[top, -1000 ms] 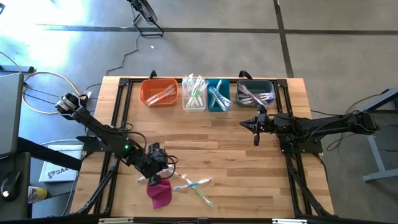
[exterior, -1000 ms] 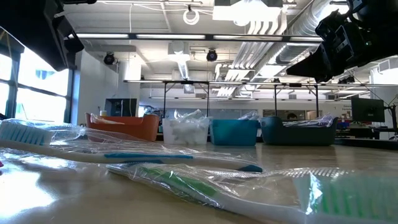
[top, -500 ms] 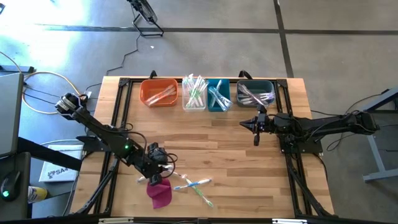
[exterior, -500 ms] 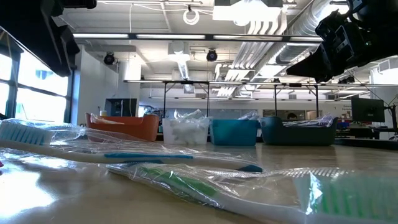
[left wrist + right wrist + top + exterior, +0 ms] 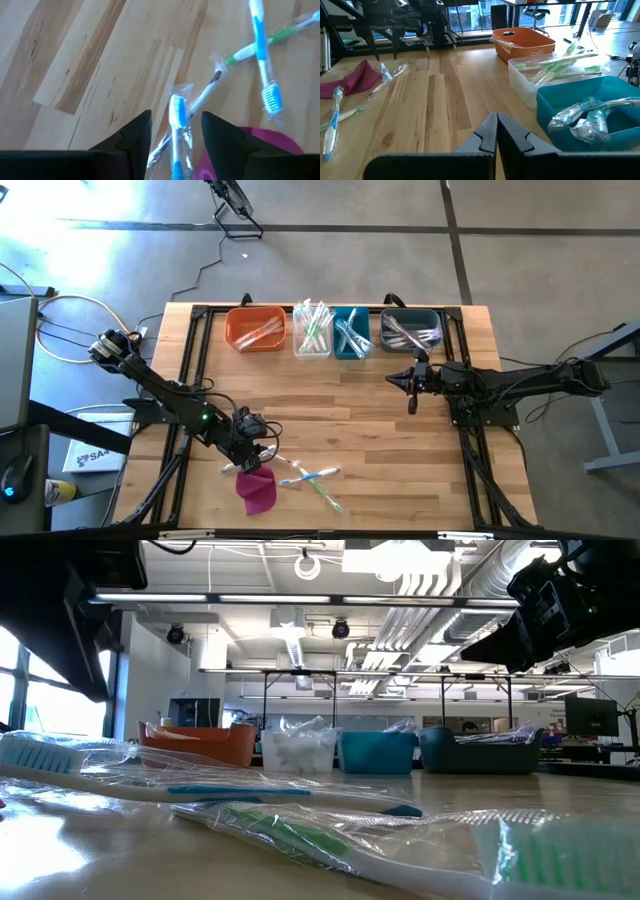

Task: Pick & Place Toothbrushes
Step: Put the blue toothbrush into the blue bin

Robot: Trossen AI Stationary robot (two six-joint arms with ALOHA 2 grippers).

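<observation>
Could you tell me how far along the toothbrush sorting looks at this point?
Done: the four bins along the far edge already hold wrapped toothbrushes. In hand: the left gripper, fingers apart, straddles a blue toothbrush beside the magenta cloth. Left: a few loose toothbrushes on the table. The right gripper waits shut mid-table.

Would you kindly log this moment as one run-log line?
left tool: open, straddling blue toothbrush | right tool: shut, waiting near bins | loose toothbrushes remain

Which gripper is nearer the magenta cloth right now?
Left. The left gripper hovers just beside the magenta cloth, fingers apart; the right gripper sits far across the table, by the bins.
</observation>
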